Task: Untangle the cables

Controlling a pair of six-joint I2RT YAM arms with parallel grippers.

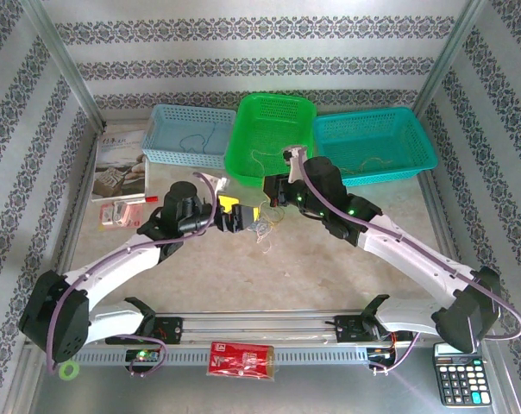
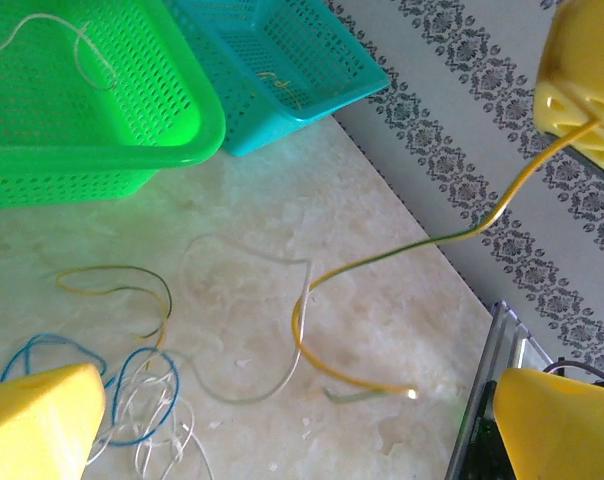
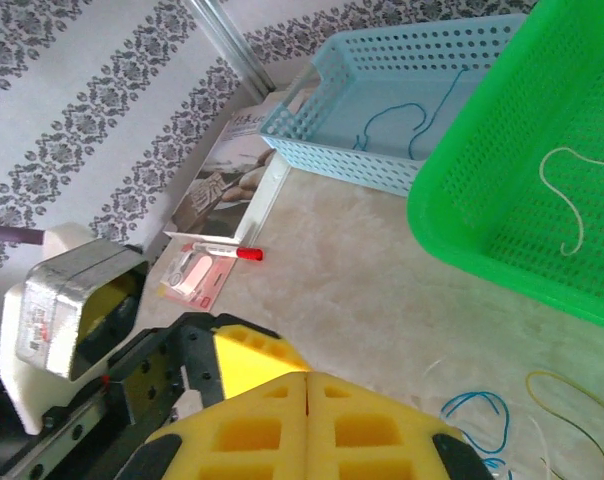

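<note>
Cables [image 1: 260, 226]: a loose clump on the desk [image 1: 329, 267], between the two tools and in front of the green basket [image 1: 273, 138].

Right tool [image 3: 307, 395]: clenched on one end of the yellow cable [image 2: 382, 255], which climbs from the desk to the pads.

Left tool [image 1: 233, 216]: released, fingers wide apart above the clump, grasping nothing.

Risks noted:
- The yellow cable's lower loop appears to cross a pale strand [image 2: 244, 398]. A brisk pull would likely drag that strand along and tighten the tangle.
- The cable is very thin, so it may slip from the soft pads under tension.
- If the left tool closes down in the clump, it could pinch blue [image 2: 42, 350] and white strands together.
</note>
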